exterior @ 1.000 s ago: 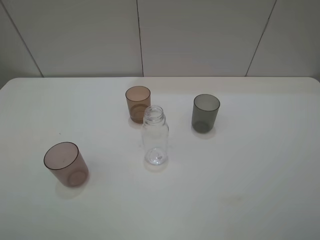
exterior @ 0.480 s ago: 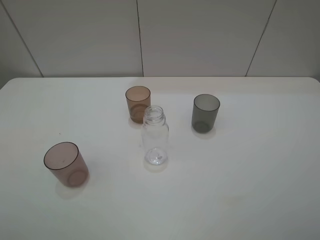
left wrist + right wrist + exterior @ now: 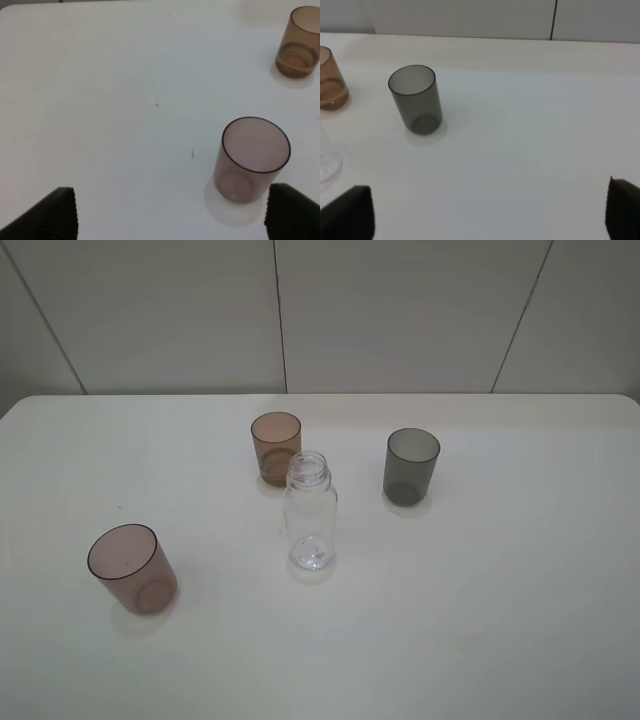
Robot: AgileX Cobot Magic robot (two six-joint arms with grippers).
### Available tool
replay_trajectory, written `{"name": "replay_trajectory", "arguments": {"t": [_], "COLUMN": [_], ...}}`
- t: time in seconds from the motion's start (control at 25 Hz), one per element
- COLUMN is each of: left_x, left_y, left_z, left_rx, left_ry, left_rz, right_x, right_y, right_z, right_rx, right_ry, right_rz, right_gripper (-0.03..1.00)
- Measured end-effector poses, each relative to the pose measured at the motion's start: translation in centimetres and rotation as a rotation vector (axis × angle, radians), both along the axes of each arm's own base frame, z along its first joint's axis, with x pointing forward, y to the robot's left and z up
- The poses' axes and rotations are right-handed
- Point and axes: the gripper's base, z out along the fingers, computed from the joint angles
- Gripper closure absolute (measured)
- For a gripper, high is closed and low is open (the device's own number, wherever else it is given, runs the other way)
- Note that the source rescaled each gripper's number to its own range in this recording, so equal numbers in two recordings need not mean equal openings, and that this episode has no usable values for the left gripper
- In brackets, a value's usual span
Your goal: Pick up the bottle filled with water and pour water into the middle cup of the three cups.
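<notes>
On the white table [image 3: 520, 620] a small clear plastic bottle [image 3: 310, 512] with rounded shoulders and a wide threaded neck stands upright, uncapped, roughly in the middle of the top. Just behind it and a touch to the left stands the translucent amber plastic tumbler [image 3: 276, 448], close to the bottle but not touching as far as I can tell. A smoky grey tumbler [image 3: 412, 466] stands to the right of the bottle, clearly apart from it. A mauve-brown tumbler [image 3: 132, 568] stands alone, well off toward the front left of the table. All three cups are upright with their mouths open to the top.

Neither arm reaches into the high view. From the left wrist, the left gripper [image 3: 172, 212] has its two dark fingers spread wide with nothing between them; the mauve-brown tumbler is just ahead of it, nearer one finger. From the right wrist, the right gripper [image 3: 492, 212] likewise has its fingers released and far apart, empty, with the grey tumbler ahead and the bottle's base at the frame edge.
</notes>
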Motion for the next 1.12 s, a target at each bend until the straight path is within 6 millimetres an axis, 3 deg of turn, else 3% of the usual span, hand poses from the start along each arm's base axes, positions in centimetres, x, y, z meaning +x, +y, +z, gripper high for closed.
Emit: {"name": "replay_trajectory", "arguments": {"t": [1.12], "left_x": [0.0], "left_y": [0.0], "left_z": [0.0], "left_rx": [0.0], "left_ry": [0.0], "left_rz": [0.0], "right_x": [-0.36], "right_y": [-0.12], "right_z": [0.0], "right_rx": [-0.006], "right_ry": [-0.025], "right_rz": [-0.006], "right_gripper": [-0.03]}}
